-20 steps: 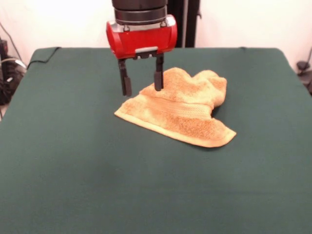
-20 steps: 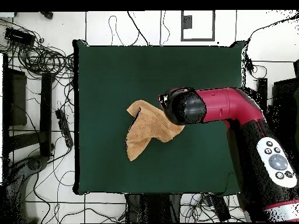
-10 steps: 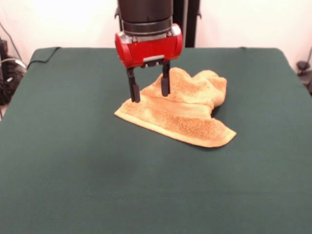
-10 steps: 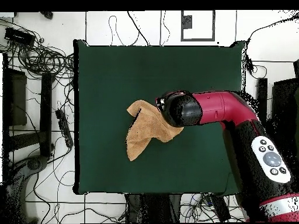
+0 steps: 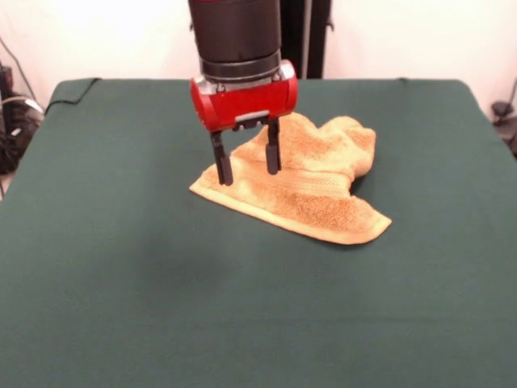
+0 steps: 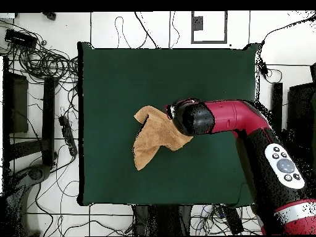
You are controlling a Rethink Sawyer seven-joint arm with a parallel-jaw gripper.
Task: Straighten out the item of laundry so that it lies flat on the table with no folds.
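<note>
The golden-orange terry towel [image 5: 303,182] lies a little above and right of the middle of the front view, crumpled rather than flat: its near part spreads as a rough wedge with a rounded corner at lower right, a woven band running across the looped pile, while the far part bunches into soft humps at upper right. In the overhead view the towel [image 6: 154,134] sits slightly left of the frame's centre as an irregular tan shape tapering to a point at lower left. It rests on the table [image 5: 121,275], a broad top covered in plain dark green cloth that fills most of the front view. The gripper [image 5: 246,165] comes down from the top of the front view on a red housing under a black cylinder, its two thin black fingers [image 5: 223,166] set moderately apart and holding nothing. Their tips stand at the towel's upper left edge, one by the left corner and one over the pile; whether they touch the cloth I cannot tell. From above, the red arm [image 6: 237,117] reaches in from the lower right, its wrist covering the towel's right edge.
</note>
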